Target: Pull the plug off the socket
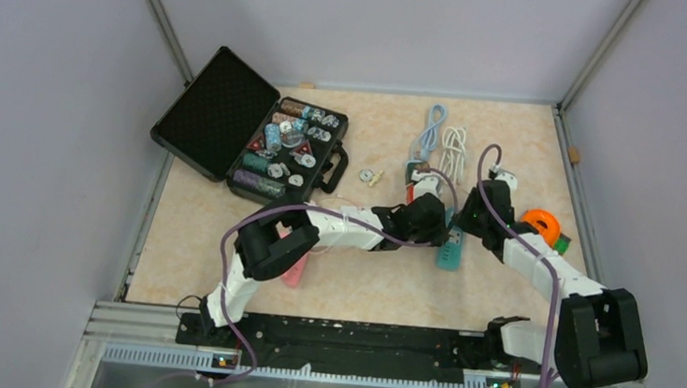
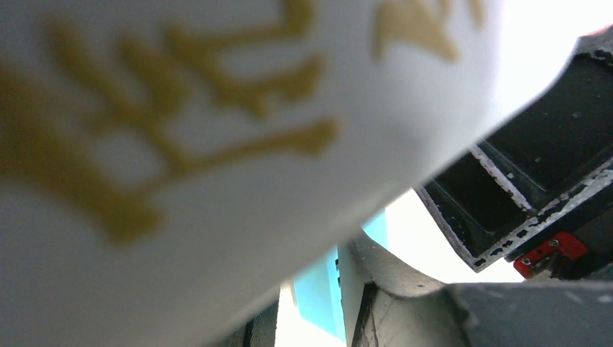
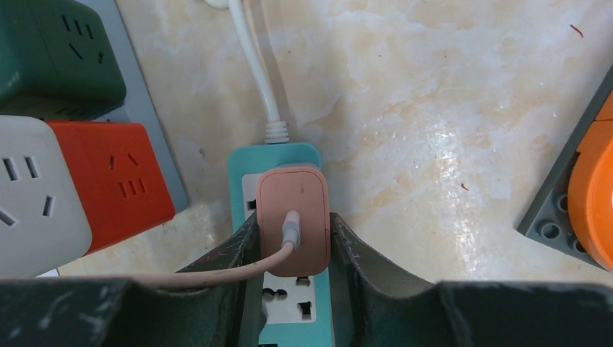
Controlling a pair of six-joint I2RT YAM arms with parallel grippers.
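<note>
The pink plug (image 3: 293,217) sits in the teal power strip (image 3: 243,168), which lies on the beige table (image 3: 448,108). The right gripper (image 3: 293,230) is clamped on the plug, one finger at each side. The left gripper (image 1: 426,220) is just beside the strip. A blurred white object (image 2: 217,144) fills its wrist view, so I cannot tell how its fingers stand.
</note>
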